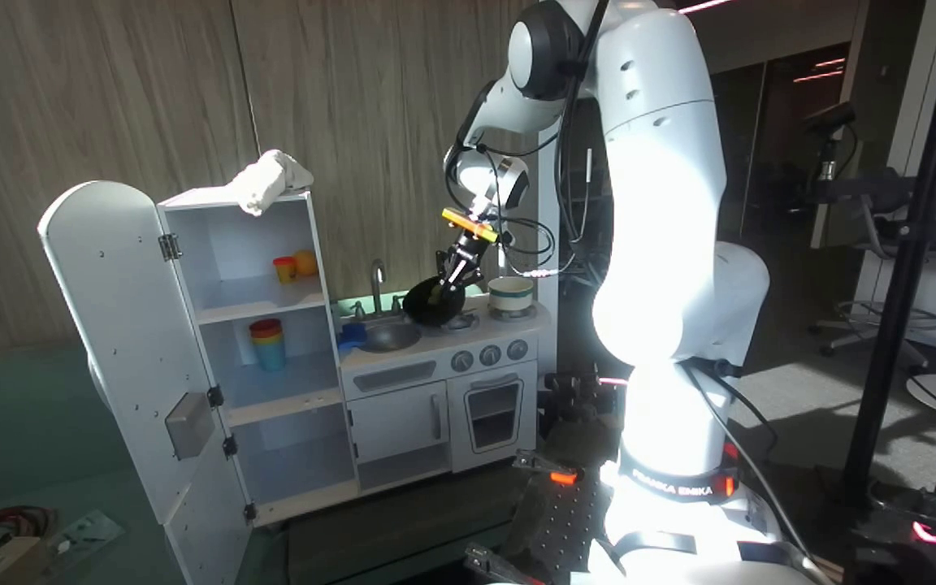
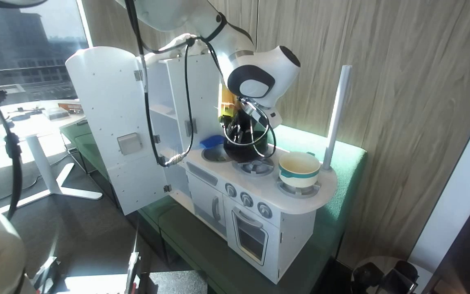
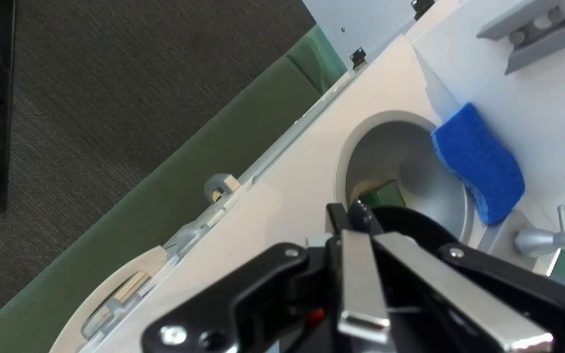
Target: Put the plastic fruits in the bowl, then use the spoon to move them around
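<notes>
My gripper [image 1: 453, 280] is shut on the rim of the black bowl [image 1: 423, 309]. The bowl is steeply tilted, above the counter between sink and burner. It also shows in an exterior view [image 2: 243, 153] and the wrist view [image 3: 412, 218], where the fingertips [image 3: 347, 215] sit close together at its edge. A yellow-green patch shows inside the bowl; I cannot tell what it is. An orange round piece [image 1: 305, 262], possibly a plastic fruit, is on the upper shelf. A green block [image 3: 388, 193] lies in the sink. The spoon is not visible.
The toy sink [image 1: 391, 336] with a faucet [image 1: 378, 284] and blue sponge [image 3: 478, 162] is beside the bowl. A cream pot [image 2: 299, 168] stands on the right burner. A tall open cabinet [image 1: 179, 317] holds cups [image 1: 268, 345].
</notes>
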Robot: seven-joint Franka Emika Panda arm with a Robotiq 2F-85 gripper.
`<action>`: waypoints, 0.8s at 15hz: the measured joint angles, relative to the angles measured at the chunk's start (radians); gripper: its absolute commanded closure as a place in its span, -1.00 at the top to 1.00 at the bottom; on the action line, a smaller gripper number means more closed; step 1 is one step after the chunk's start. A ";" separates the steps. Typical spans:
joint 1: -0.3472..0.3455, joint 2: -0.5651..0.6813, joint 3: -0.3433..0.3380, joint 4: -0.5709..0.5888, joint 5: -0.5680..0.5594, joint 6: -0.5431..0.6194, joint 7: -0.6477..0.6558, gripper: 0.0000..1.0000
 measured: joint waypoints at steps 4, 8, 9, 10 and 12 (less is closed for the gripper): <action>0.040 0.000 0.032 0.001 -0.020 0.000 -0.004 -0.97; 0.049 0.007 0.029 0.019 -0.027 0.025 0.032 -0.97; 0.046 0.008 0.025 0.023 -0.027 0.026 0.034 -0.97; 0.041 0.008 0.020 0.023 -0.027 0.026 0.036 -0.97; 0.032 0.009 0.009 0.023 -0.027 0.026 0.038 -0.97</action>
